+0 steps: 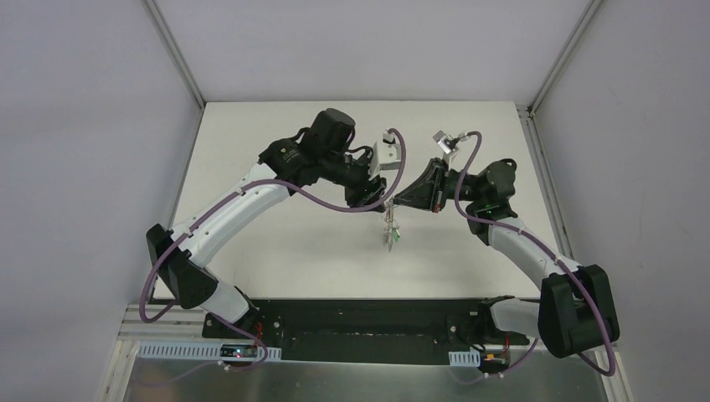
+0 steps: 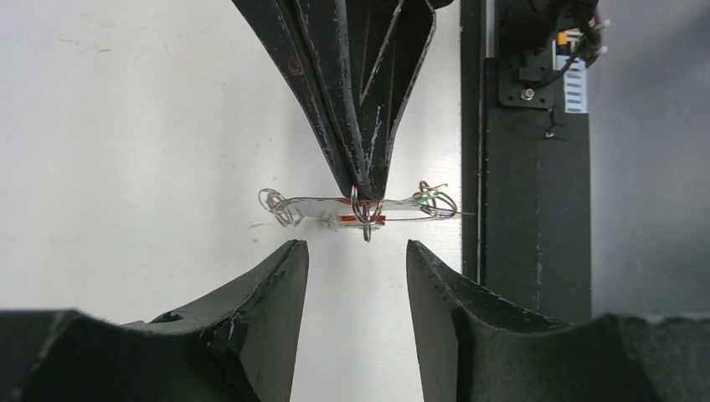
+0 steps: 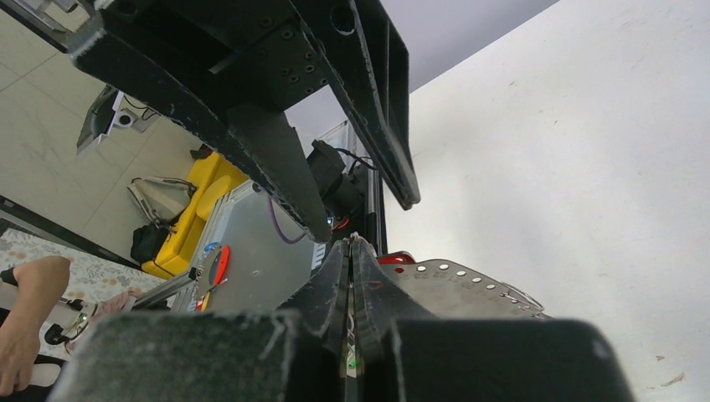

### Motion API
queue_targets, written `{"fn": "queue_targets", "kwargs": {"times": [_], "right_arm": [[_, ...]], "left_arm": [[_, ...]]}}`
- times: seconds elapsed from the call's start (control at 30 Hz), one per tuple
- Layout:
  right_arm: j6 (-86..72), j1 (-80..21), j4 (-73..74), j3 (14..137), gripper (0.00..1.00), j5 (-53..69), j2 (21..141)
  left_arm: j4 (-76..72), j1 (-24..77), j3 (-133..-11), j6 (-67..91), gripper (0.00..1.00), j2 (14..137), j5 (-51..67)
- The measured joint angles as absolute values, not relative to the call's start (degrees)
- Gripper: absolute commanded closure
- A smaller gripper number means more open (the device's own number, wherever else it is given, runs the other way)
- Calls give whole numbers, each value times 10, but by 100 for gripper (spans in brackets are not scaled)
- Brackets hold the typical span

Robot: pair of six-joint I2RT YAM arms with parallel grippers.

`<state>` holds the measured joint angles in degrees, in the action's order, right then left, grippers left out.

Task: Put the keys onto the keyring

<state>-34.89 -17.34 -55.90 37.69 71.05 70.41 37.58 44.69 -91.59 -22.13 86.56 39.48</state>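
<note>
Handover stage of threading, seen from above and from both wrists. The right claw (image 2: 362, 188) was clenched, its tips pinched together on the keyring (image 2: 280, 207), which appeared edge-on in the left wrist view as a thin grey line with small wire loops at either end. The bundle hung in the air above the white bench (image 2: 126, 126), between the two arms and clear of the surface. A red key (image 2: 360, 220) lay just under the pinch point, and a green key (image 2: 429, 199) sat in the loops at the far end; a black key could not be made out, and whether each key was fully threaded was too small to tell. The left claw (image 2: 356, 249) was released, its fingers (image 2: 285, 276) spread on either side of the bundle and touching nothing. The step in hand was judged to be a regrasp, the right arm presenting the ring while the left stood ready. The next move would call for the left claw to advance squarely and close on a key head or on the ring beside the right claw's tips, without knocking the loose loops askew.
</note>
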Motion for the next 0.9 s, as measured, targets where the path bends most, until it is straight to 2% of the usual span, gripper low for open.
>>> {"fn": "queue_targets", "kwargs": {"times": [0.23, 0.53, 0.7, 0.9], "right_arm": [[-360, -171, -568, 377, 100, 708, 710], [-362, -171, -568, 377, 100, 708, 711], [-364, -170, -568, 377, 100, 707, 711], [-364, -166, -564, 377, 100, 702, 711]], "left_arm": [[374, 461, -914, -280, 61, 867, 375], [377, 463, -914, -307, 83, 879, 368], [380, 473, -914, -309, 100, 883, 368], [380, 480, -914, -307, 100, 887, 354]]}}
